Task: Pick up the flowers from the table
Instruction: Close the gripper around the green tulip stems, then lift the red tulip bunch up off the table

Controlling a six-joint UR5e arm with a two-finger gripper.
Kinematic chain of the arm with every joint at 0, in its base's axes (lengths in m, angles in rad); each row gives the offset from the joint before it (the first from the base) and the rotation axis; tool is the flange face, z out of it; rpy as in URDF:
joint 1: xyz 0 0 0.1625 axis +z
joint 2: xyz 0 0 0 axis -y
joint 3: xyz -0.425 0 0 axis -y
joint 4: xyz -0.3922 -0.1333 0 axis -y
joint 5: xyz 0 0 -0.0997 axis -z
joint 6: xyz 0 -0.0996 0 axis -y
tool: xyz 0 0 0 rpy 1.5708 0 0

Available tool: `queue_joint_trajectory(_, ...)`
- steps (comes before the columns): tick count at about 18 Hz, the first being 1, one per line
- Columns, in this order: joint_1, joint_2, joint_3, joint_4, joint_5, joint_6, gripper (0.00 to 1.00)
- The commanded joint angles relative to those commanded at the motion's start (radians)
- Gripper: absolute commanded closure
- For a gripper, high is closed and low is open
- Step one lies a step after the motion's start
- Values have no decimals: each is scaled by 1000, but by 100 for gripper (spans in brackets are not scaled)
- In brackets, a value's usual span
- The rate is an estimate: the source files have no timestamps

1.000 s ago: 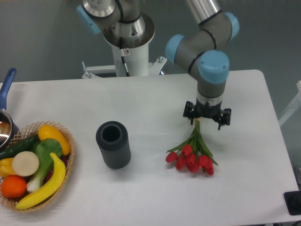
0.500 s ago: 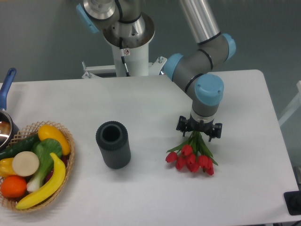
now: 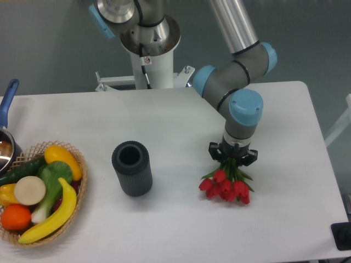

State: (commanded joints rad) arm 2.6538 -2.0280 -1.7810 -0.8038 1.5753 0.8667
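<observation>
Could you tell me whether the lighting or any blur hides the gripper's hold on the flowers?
Fixed camera: lighting is even, shadows soft, no glare. The flowers look sharp, and the gripper is seen from above, with its jaws in view.

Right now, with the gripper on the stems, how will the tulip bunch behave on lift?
The flowers likely lift as one bunch. Gripper sits on the stems, so the red heads may droop. Probably light; thin stems could slip.
</observation>
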Motion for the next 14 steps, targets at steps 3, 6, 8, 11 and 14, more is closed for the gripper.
queue_joint_trajectory(3, 2, 31, 18, -6, 35, 9, 100)
queue_joint_trajectory(6, 3, 54, 55, -14, 37, 49, 100)
queue_joint_trajectory(8, 6, 81, 103, -53, 42, 77, 100)
queue_joint_trajectory(11, 8, 95, 205, -147, 39, 80, 100)
queue_joint_trajectory(14, 8, 92, 293, -238, 34, 78, 100)
